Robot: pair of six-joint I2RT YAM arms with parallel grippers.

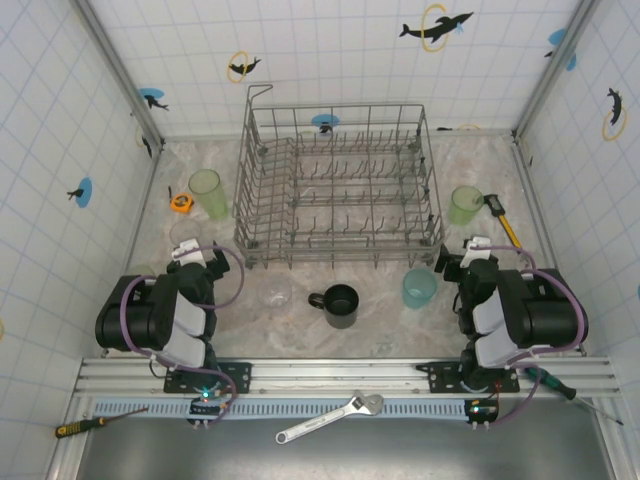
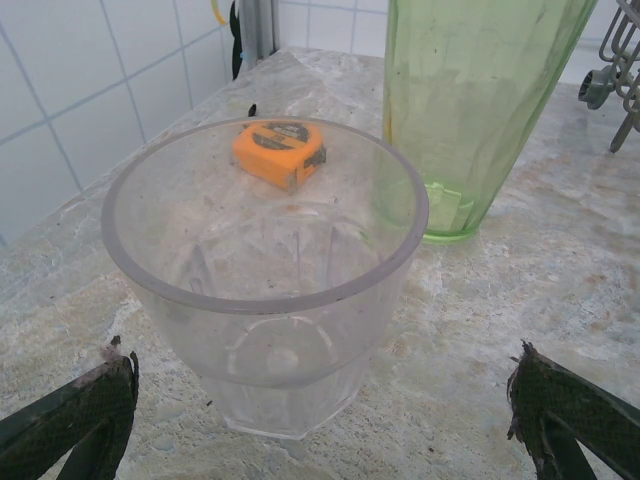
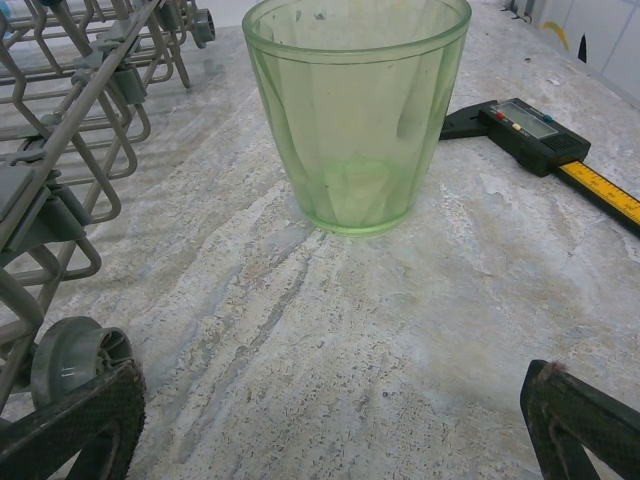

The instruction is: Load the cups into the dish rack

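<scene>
Though label shows, tape measure [image 2: 281,150] text unreadable, behind clear cup [image 2: 270,330]

Left wrist cam: the tall green tumbler [image 2: 480,110] runs off the top edge, so its rim is out of frame. The orange tape measure [image 2: 280,152] sits behind the clear cup [image 2: 265,300], and its lower edge is smeared through the plastic. The dish rack [image 2: 618,70] is just a sliver at the right edge. The left gripper [image 2: 320,425] is two dark fingertips [image 2: 85,415], the rest chopped by the bottom edge.

Right wrist cam: same deal for the right gripper [image 3: 330,430]. The rack runs off the left and the caliper [image 3: 545,140] off the right.

From the top, the second clear cup [image 1: 276,292] is so faint I can barely trace it.
</scene>
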